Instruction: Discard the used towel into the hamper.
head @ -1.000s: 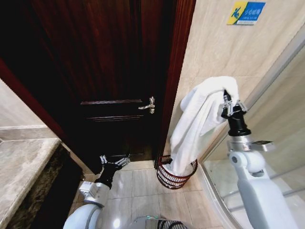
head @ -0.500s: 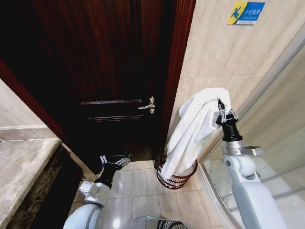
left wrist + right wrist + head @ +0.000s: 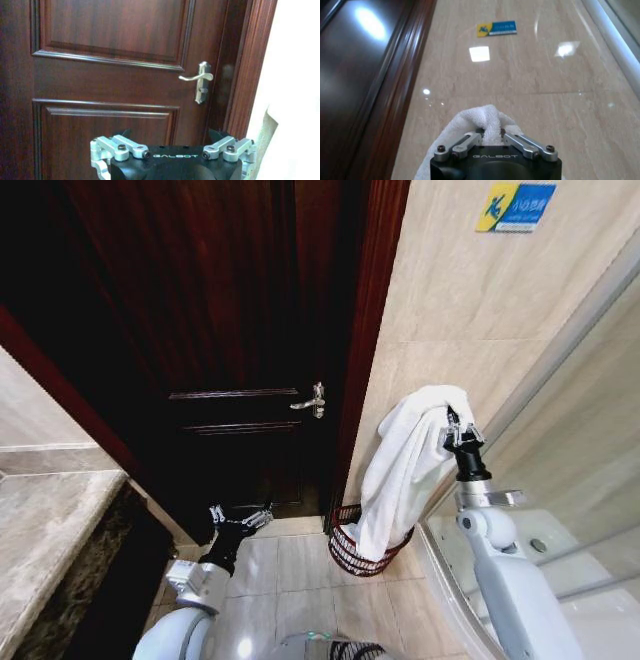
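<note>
towel (image 3: 405,465): white | hamper (image 3: 352,555): dark reddish-brown | door (image 3: 230,330): dark red-brown wood

Both arms were pale grey-white with black wrists; each end effector (image 3: 490,132) bore silver screwed linkages and white "GALBOT" lettering.

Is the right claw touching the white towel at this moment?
Touching. In the right wrist view the right claw is shut on a fold of the white towel; the head view shows the towel draped from it toward the hamper.

Right tool (image 3: 452,423) raised, clamped; left tool (image 3: 240,517) low.
</note>
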